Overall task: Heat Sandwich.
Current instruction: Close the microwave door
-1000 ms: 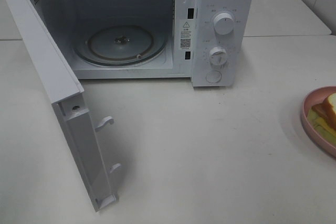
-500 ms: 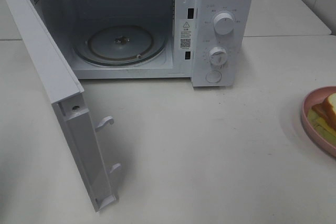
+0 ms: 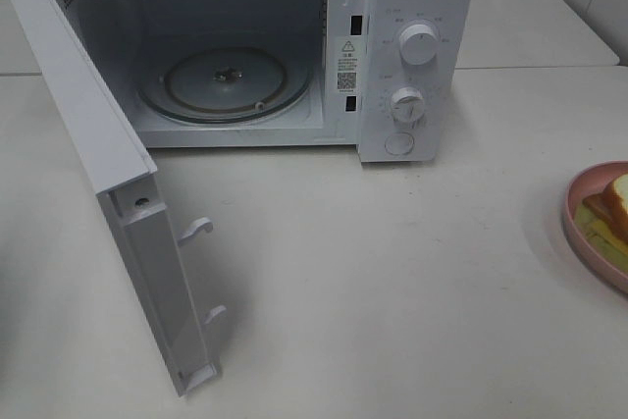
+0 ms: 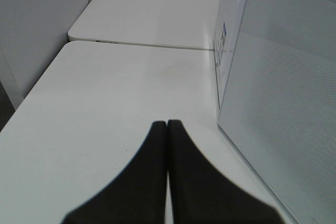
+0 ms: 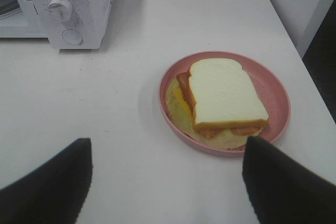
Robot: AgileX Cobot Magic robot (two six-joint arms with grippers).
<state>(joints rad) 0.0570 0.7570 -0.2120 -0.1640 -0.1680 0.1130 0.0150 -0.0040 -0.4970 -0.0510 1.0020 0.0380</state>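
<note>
Hovering my right end effector (image 5: 165, 182) with jaws apart near the sandwich (image 5: 223, 98) on its pink plate (image 5: 273, 85), at three o'clock of the open microwave (image 3: 412, 56), I am judging that gripping the plate comes next, while my left end effector (image 4: 167, 145) is sitting pressed together.

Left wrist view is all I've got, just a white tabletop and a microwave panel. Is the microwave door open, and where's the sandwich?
Observer: The microwave door stands swung wide open; the glass turntable inside is bare.
Operator: And the sandwich?
Observer: The sandwich lies on a pink plate on the table, at the far right edge of the high view, apart from the microwave.
Operator: Is the other arm on it?
Observer: No. The right tool is open, with the plate just ahead of it, and touches nothing.
Operator: My tool?
Observer: The left tool is shut and empty, over bare table beside the door.
</note>
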